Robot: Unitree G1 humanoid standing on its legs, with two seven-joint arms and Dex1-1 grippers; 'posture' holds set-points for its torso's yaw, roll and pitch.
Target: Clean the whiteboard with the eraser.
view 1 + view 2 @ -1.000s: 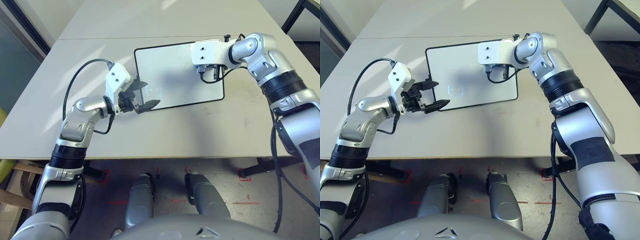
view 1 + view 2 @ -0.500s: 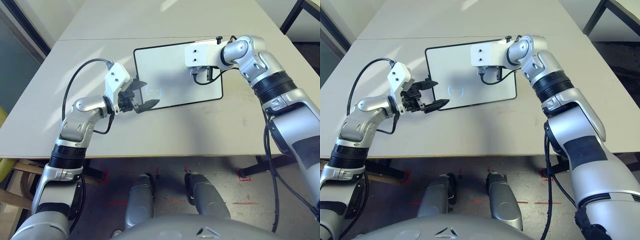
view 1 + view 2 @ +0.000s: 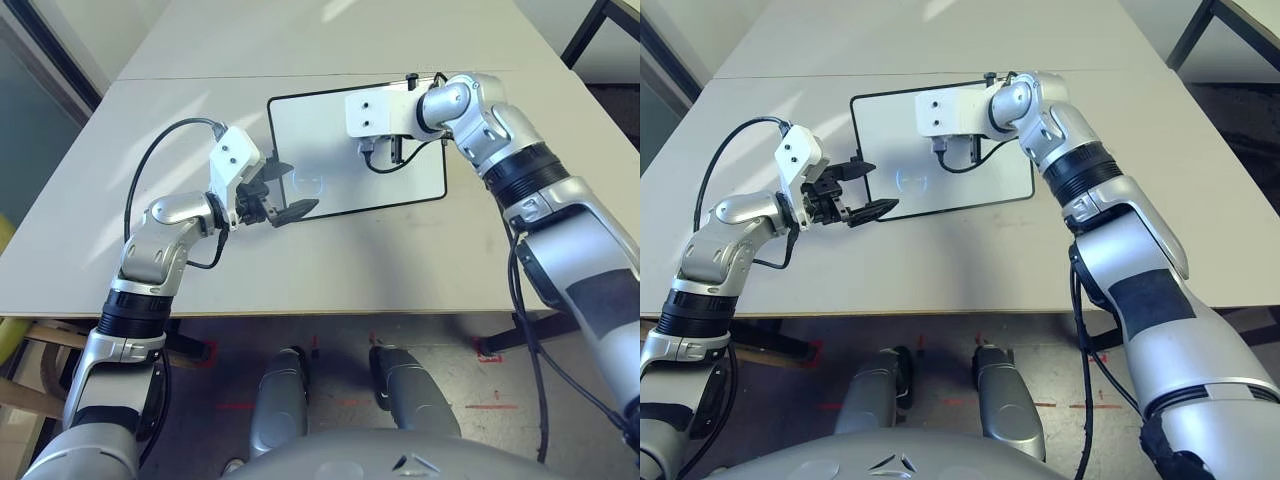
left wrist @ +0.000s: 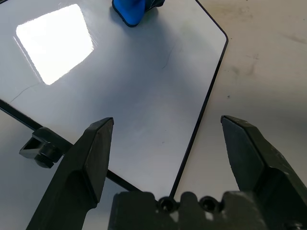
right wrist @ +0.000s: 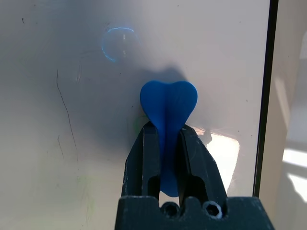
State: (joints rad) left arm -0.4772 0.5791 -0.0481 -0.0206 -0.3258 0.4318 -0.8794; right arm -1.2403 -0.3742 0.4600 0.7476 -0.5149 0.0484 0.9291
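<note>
Right wrist view: right gripper [image 5: 166,143] clamps eraser [image 5: 168,103], seemingly touching whiteboard [image 5: 72,143]; left gripper [image 4: 165,139] spread.

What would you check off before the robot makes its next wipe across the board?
1. Right end effector clamped on the eraser: ok, fingers shut on its narrow middle.
2. Eraser over the whiteboard, not the table: ok.
3. Eraser pressing on the surface: cannot tell, though its shadow lies close beneath it.
4. Marks left to wipe: ok, thin dark strokes remain.
5. Left end effector clear of the wiping path: ok, open at the board's near left corner.
6. Board steadied: not ok, those fingers straddle the frame without gripping.
</note>
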